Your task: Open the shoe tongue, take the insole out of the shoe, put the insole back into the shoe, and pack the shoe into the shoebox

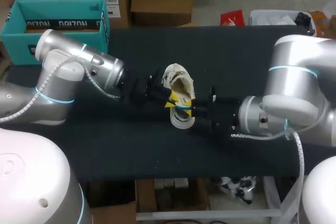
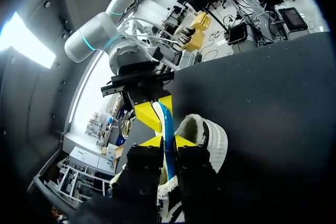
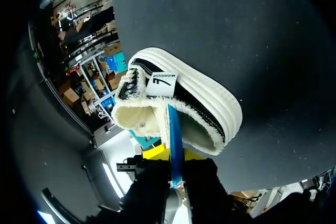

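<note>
**Insole pinched edge-on by both grippers at the shoe's mouth**

The insole (image 3: pixel 175 139) shows as a thin blue strip standing on edge. One end dips into the fleece-lined opening of the shoe (image 1: pixel 177 83) and the other end runs back between the fingers. The shoe sits near the middle of the table (image 1: pixel 252 56), and in the head view its long axis runs roughly from the far side toward the near edge. Its opening is turned up to both grippers, and its ribbed sole wall faces away.

Both grippers meet at that opening, nearly tip to tip. The right gripper's yellow tips are clamped on the strip from either side. The left gripper (image 2: pixel 169 141) pinches the same strip, with the right arm's tips just ahead of it. Neither arm is clearly the nearer one, since both are at the shoe.

The coming move seems to turn on keeping the strip in line with the opening, so that it slides along the shoe's length instead of buckling against the collar.

Bare table lies on all sides of the shoe. The teal shoebox (image 1: pixel 63 23) stands well apart at the far left corner, on the left arm's side.
</note>
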Robot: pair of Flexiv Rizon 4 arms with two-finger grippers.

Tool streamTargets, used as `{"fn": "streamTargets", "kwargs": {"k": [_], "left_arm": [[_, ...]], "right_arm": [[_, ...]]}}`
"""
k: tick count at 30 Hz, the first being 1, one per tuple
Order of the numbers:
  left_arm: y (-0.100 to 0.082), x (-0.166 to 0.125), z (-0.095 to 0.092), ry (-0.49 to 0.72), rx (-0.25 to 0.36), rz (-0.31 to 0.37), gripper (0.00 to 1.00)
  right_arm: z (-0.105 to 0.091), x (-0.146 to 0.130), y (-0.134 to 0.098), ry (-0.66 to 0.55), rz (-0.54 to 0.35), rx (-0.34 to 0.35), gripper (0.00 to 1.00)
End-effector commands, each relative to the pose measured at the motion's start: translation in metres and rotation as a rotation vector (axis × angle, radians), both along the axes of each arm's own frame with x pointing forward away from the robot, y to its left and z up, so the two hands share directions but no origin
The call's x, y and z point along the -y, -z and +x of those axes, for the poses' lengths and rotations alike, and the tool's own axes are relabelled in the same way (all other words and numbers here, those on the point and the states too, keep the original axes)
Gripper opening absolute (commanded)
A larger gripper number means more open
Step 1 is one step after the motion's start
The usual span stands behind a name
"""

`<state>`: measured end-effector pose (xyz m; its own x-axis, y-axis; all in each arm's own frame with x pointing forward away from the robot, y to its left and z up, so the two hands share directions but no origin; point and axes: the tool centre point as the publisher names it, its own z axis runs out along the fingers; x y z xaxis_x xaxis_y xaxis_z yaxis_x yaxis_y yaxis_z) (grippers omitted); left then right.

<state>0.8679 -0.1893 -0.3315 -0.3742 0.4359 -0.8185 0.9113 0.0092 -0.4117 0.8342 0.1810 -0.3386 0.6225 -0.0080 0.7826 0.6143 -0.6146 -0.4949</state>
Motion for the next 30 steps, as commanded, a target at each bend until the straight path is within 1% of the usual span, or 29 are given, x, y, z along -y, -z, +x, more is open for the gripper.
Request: {"fn": "streamTargets", "kwargs": {"k": [1,5,8,10,13,17,22,23,24,25,27,28,30], "left_arm": [[0.003,0.007,0.002,-0.001,0.000,0.005,0.00],[0.007,0.007,0.008,-0.011,0.000,0.017,0.00],[0.012,0.004,0.016,-0.029,-0.004,0.028,0.00],[0.015,0.003,0.021,-0.039,-0.018,0.029,0.00],[0.018,0.002,0.024,-0.043,-0.025,0.032,0.00],[0.019,0.002,0.023,-0.037,-0.032,0.034,0.00],[0.018,0.003,0.019,-0.022,-0.036,0.037,0.00],[0.018,0.003,0.018,-0.021,-0.036,0.037,0.22],[0.017,0.003,0.018,-0.019,-0.036,0.037,0.38],[0.015,0.003,0.016,-0.015,-0.037,0.036,0.50],[0.010,0.000,0.014,-0.013,-0.034,0.037,0.91],[0.007,-0.002,0.013,-0.012,-0.033,0.038,1.00],[0.001,-0.008,0.012,-0.012,-0.029,0.041,1.00]], "right_arm": [[0.002,-0.005,0.004,0.009,0.001,0.005,0.00],[0.009,-0.008,0.007,-0.002,-0.001,-0.002,0.00],[0.020,-0.010,0.012,-0.017,-0.008,-0.013,0.00],[0.028,-0.011,0.017,-0.023,-0.019,-0.025,0.00],[0.035,-0.010,0.021,-0.026,-0.019,-0.030,0.00],[0.037,-0.008,0.021,-0.028,-0.028,-0.035,0.00],[0.035,-0.005,0.021,-0.021,-0.043,-0.041,0.00],[0.034,-0.004,0.021,-0.020,-0.044,-0.043,0.00],[0.034,-0.004,0.021,-0.018,-0.055,-0.049,0.00],[0.034,-0.004,0.022,-0.018,-0.061,-0.051,0.00],[0.033,-0.005,0.021,-0.018,-0.083,-0.055,0.00],[0.032,-0.005,0.021,-0.019,-0.091,-0.054,0.00],[0.031,-0.004,0.021,-0.021,-0.108,-0.058,0.00]]}}
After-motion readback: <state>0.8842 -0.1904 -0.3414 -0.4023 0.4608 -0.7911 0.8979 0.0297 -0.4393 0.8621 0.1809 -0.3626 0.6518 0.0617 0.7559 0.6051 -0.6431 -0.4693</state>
